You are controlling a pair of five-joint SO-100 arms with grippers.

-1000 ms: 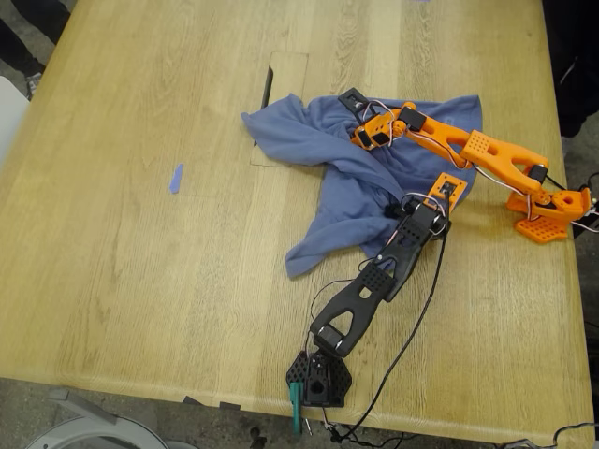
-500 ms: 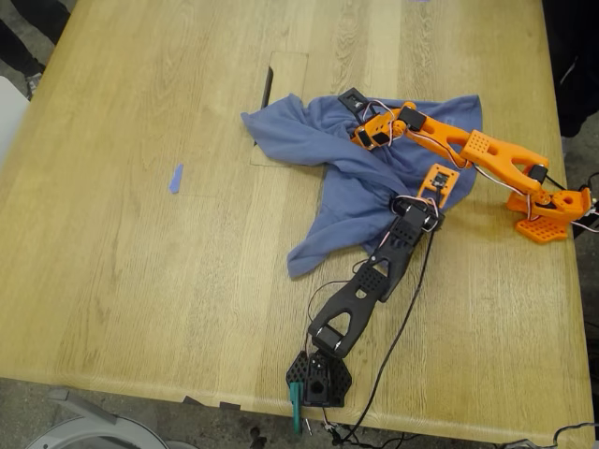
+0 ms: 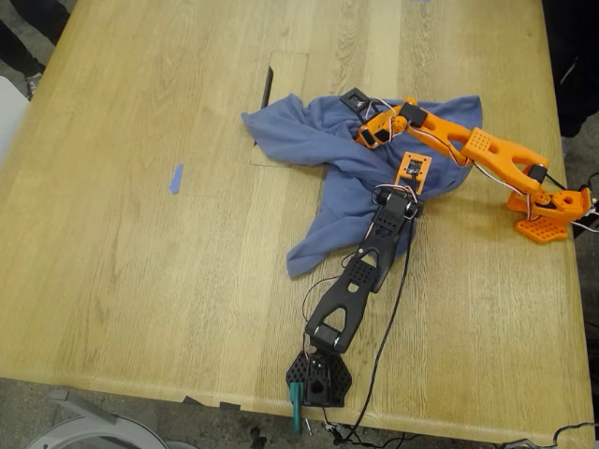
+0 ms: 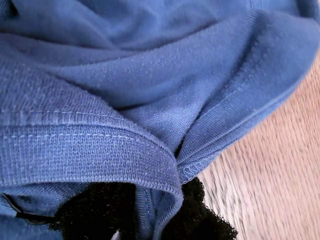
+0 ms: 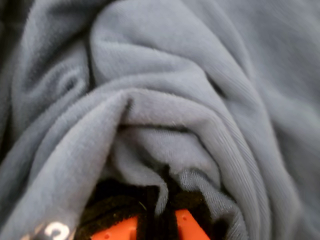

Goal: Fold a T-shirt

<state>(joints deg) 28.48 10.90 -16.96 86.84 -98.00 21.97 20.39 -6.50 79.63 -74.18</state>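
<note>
I am working outward from the near edge of the table (image 3: 140,281), and I am placing everything against the square cut-out panel (image 3: 285,84) set into the wood.

Nearest to me, the black arm is reaching away from its base toward the cloth. I am taking it for the arm carrying my first tool (image 3: 409,178), because its wrist view shows a hemmed edge with bare wood beside it. It is meeting the T-shirt (image 3: 309,140) on the side facing away from the panel. In that wrist view my first tool (image 4: 145,220) is pinching together on the stitched hem, with the band running down between the dark pads.

The T-shirt is lying crumpled, not spread. One lobe is lapping over the panel's corner, and a long tail is trailing from there toward the near edge. Its long axis is running slantwise from the panel down to that tail, so my first tool is holding well off the axis, on the far flank from the panel.

Farther on, my second tool (image 3: 365,117) is sitting on the bunched middle of the cloth, closer to the panel than the first. Its wrist view is filled with cloth, and my second tool (image 5: 160,220) seems to be closing on a fold tucked between the orange tips.

I am judging that the next pull has to carry the first tool toward the panel to flatten the body. The first tool is the better placed to lead.
</note>
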